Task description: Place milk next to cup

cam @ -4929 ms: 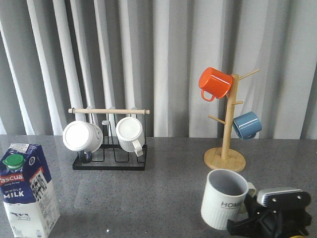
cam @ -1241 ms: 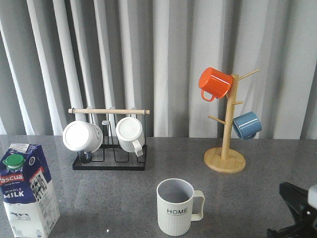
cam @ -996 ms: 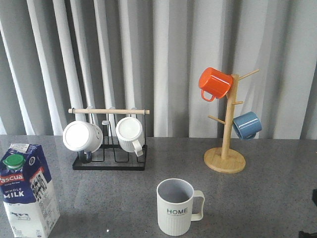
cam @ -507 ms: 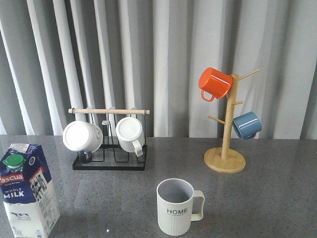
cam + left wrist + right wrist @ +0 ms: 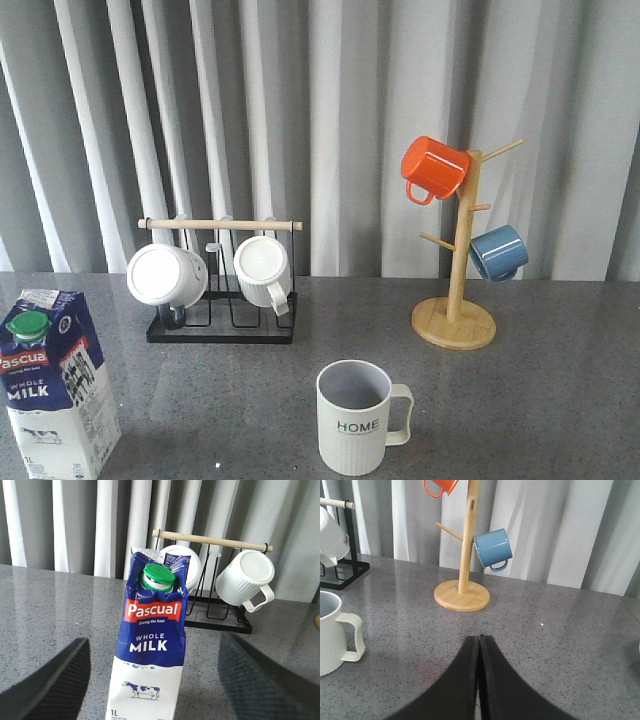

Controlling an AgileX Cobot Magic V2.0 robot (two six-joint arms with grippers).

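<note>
Left wrist view: left tool (image 5: pixel 150 680) spread wide, facing upright milk (image 5: pixel 151 645).

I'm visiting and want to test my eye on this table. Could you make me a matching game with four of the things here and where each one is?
Things:
1. milk
2. cup
3. orange mug
4. blue mug

Places:
A. top peg of the wooden mug tree
B. front left of the table
C. lower peg of the mug tree
D. front middle of the table, upright, handle to the right

Pairs: 1-B, 2-D, 3-A, 4-C
</note>
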